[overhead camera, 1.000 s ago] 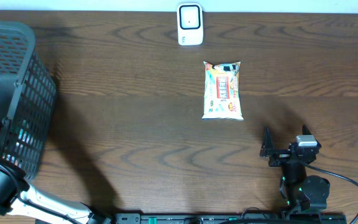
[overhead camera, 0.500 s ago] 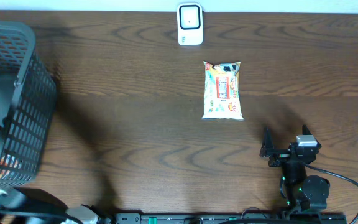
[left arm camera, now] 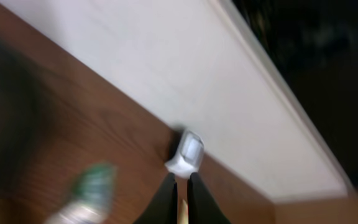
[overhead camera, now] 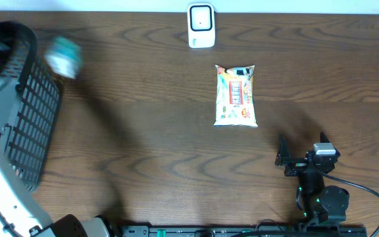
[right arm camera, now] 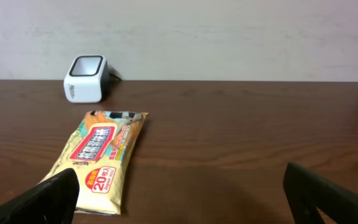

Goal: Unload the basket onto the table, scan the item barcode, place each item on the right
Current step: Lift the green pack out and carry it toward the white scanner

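A small teal and white item [overhead camera: 64, 56] hangs blurred in the air by the basket's far right rim. In the left wrist view the same item [left arm camera: 86, 193] smears just left of my left gripper [left arm camera: 182, 180], which is shut with a thin pale sliver between its fingers. The white barcode scanner [overhead camera: 201, 26] stands at the table's far edge, straight ahead of those fingers [left arm camera: 186, 155]. My right gripper [overhead camera: 301, 151] rests open near the front edge [right arm camera: 191, 199], nothing between its fingers.
A black mesh basket [overhead camera: 25, 105] fills the left side. A yellow pack of wipes [overhead camera: 235, 95] lies flat between the scanner and the right gripper [right arm camera: 101, 155]. A white wall runs behind the table.
My left arm has swung up out of the basket and toward the far side, bringing the teal and white item into the air. The right arm and the wipes have not moved.
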Robot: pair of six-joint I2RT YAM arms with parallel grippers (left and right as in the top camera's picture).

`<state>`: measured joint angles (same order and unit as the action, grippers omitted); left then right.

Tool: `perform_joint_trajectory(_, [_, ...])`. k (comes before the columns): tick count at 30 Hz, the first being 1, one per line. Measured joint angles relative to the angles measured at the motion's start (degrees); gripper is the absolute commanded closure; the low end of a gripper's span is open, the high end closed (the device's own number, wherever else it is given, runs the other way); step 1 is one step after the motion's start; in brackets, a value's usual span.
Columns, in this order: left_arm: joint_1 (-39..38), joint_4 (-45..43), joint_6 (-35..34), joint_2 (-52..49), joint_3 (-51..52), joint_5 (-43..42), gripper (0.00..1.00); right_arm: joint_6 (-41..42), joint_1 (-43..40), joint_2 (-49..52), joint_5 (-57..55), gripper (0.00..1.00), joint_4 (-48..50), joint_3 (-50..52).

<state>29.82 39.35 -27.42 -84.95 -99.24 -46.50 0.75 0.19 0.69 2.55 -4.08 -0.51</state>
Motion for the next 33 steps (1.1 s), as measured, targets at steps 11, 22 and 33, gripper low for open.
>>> perform_joint_trajectory(11, [-28.9,5.4,1.0,-5.7,0.4,20.6,0.93,0.0,0.0,0.0,0.0,0.01,0.0,0.0])
perform_joint_trajectory(22, [-38.5,8.7,3.9,-12.6,0.4,33.2,0.71,0.0,0.0,0.0,0.0,0.01,0.0,0.0])
perform_joint_trajectory(33, [-47.2,20.3,4.2,-24.0,0.5,34.6,0.6,0.0,0.0,0.0,0.0,0.01,0.0,0.0])
